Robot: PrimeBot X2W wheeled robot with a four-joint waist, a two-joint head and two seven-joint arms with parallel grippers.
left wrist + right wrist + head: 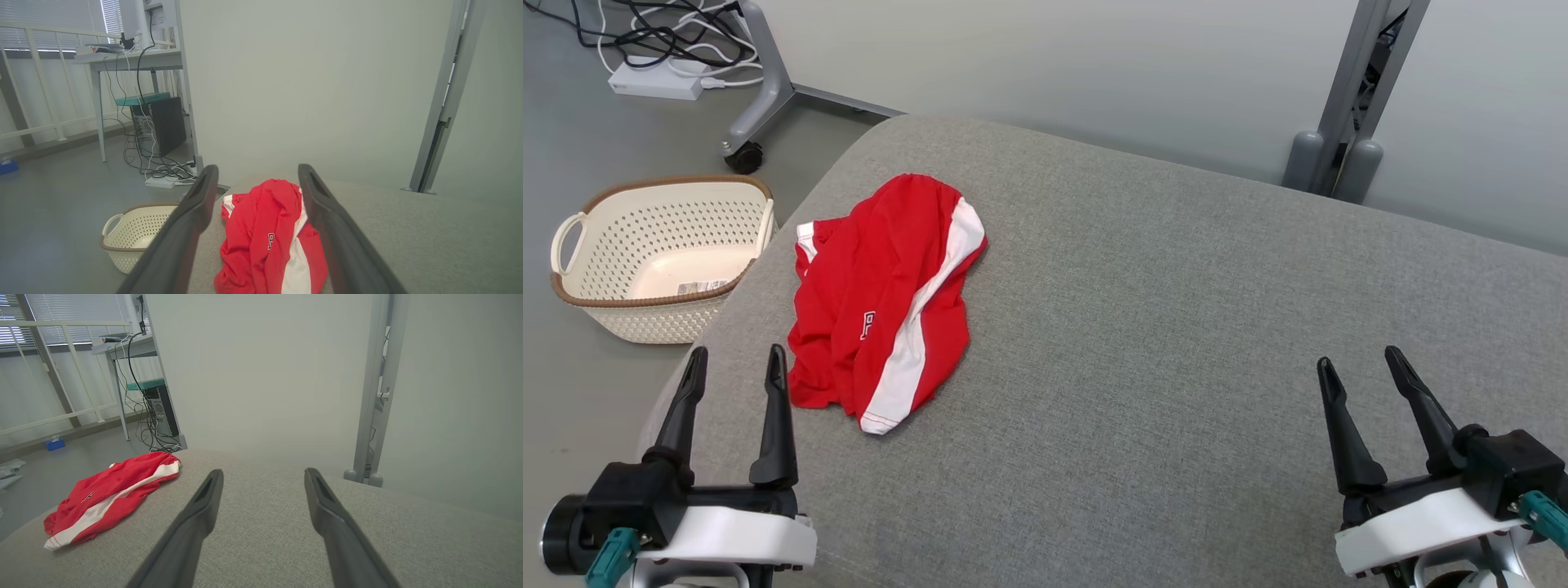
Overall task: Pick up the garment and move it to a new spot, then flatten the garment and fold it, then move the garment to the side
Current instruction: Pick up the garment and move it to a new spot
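Two grippers nearest, both empty with fingers spread wide: left gripper [737,351] near left, right gripper [1358,357] near right, over the grey upholstered surface [1176,327]. Just past the left fingertips, a red garment [882,302] with white stripes lies crumpled on the surface's left part. One white-outlined letter [869,324] shows, partly folded under, possibly a P. Left, on the floor: a cream perforated basket [645,322], its inside sticker [701,287] unreadable. Farthest: a white power strip [658,82] with cables.
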